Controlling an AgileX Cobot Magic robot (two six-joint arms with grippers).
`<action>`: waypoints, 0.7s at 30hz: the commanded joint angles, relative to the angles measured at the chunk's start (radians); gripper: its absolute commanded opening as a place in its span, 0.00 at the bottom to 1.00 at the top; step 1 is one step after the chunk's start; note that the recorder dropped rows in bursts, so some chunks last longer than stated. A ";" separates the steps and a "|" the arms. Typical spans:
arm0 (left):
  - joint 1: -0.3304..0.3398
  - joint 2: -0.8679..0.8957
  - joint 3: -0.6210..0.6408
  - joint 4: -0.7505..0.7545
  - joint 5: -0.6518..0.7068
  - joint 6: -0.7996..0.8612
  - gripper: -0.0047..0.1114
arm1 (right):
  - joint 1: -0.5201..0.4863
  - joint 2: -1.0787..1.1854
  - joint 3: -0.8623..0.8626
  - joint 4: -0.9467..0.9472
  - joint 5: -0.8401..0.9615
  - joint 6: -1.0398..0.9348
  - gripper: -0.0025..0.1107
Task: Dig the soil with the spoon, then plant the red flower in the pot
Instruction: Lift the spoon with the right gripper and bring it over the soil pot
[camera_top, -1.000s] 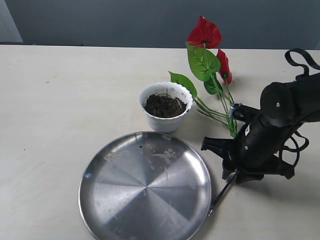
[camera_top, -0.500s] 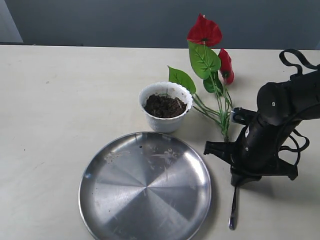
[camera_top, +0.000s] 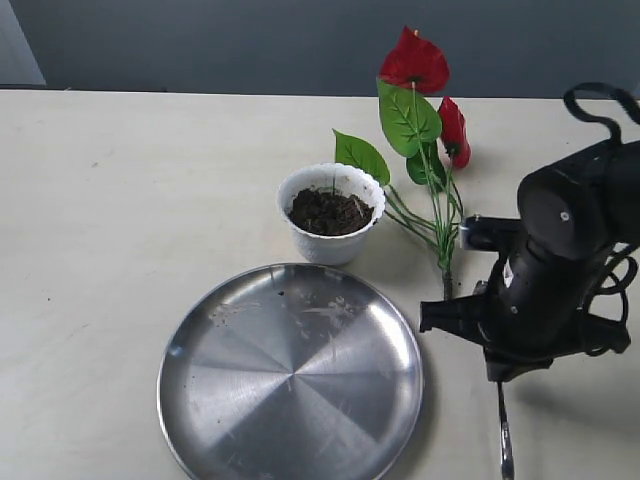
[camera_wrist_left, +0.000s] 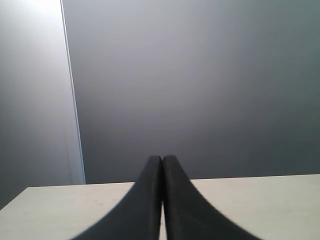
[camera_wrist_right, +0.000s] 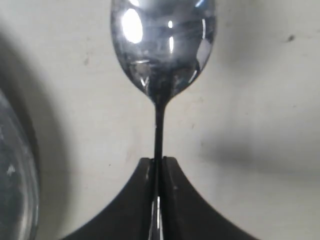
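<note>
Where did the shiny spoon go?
The spoon hangs from the right gripper at the exterior view's bottom right, just right of the steel plate.

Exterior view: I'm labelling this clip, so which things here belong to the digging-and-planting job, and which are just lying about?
Part of the job:
spoon, clamped in the right gripper
soil
pot
red flower, lying on the table

Just lying about:
steel plate
</note>
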 joint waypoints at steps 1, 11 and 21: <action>-0.006 -0.002 -0.003 -0.007 -0.004 -0.005 0.04 | 0.001 -0.110 0.002 -0.106 0.073 0.047 0.02; -0.006 -0.002 -0.003 -0.007 -0.004 -0.005 0.04 | 0.001 -0.339 -0.031 -0.128 -0.083 -0.268 0.02; -0.006 -0.002 -0.003 -0.007 -0.004 -0.005 0.04 | 0.013 -0.175 -0.257 -0.174 -0.093 -1.168 0.02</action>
